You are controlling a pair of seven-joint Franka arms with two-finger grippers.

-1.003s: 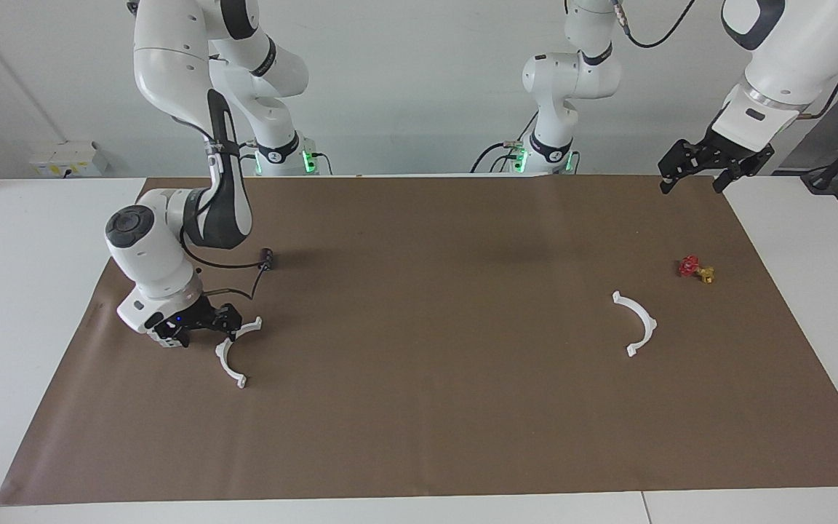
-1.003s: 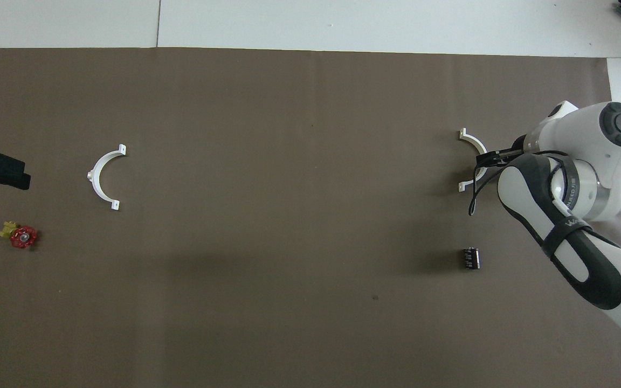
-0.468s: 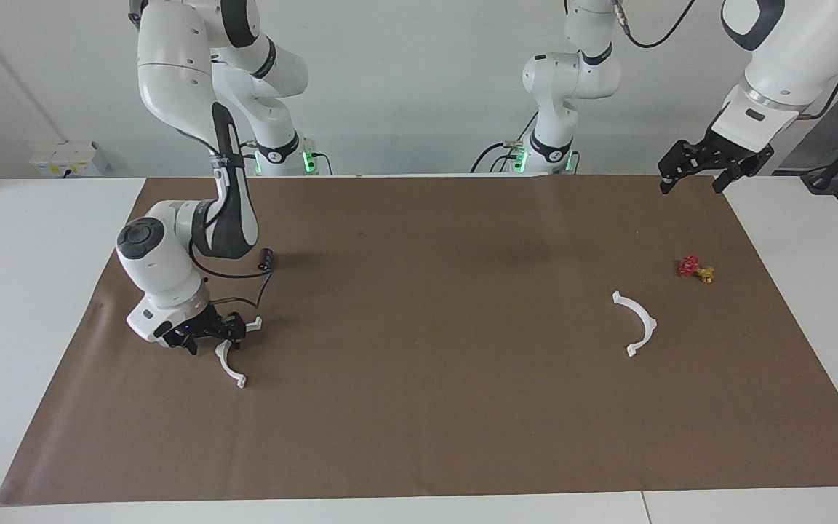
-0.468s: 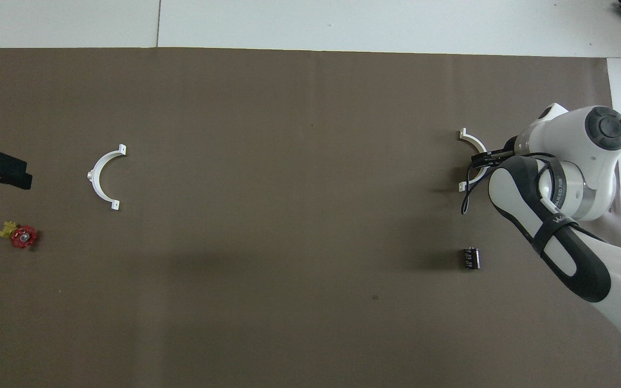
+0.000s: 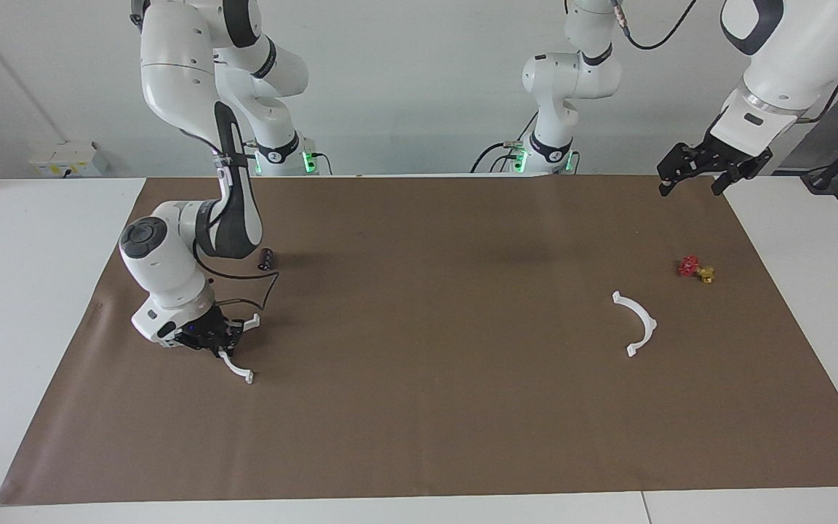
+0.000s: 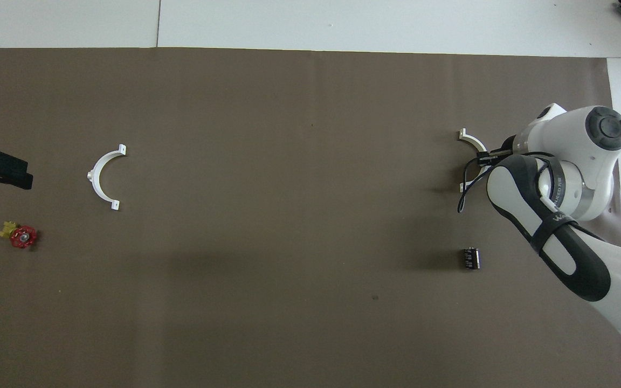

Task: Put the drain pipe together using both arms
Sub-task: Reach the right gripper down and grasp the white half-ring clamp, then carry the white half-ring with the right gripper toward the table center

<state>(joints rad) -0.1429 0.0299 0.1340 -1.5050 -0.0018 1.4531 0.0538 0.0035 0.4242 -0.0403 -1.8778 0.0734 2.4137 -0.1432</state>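
- The right gripper (image 5: 224,340) is down at the brown mat (image 5: 419,437), toward the right arm's end of the table; its fingers, apart 1 second ago, are now clamped on the middle of the first half-ring (image 5: 238,370).
- That first half-ring (image 6: 475,144) has shifted: its end tab farther from the robots has swung a little toward the left arm's end, and the arc looks tilted in the grip.
- The right arm's wrist has drawn in closer over the first half-ring since the earlier frames.
- The small black part (image 5: 267,258) lies nearer to the robots than the first half-ring, unmoved.
- The second half-ring (image 5: 637,323) lies flat on the mat, well apart from the first half-ring, toward the left arm's end; it has not moved.
- The red-and-gold valve piece (image 5: 695,268) sits near the second half-ring, nearer to the robots, unchanged.
- The left gripper (image 5: 688,180) waits in the air over the mat's corner, well apart from the first half-ring, fingers spread and holding nothing, as before.
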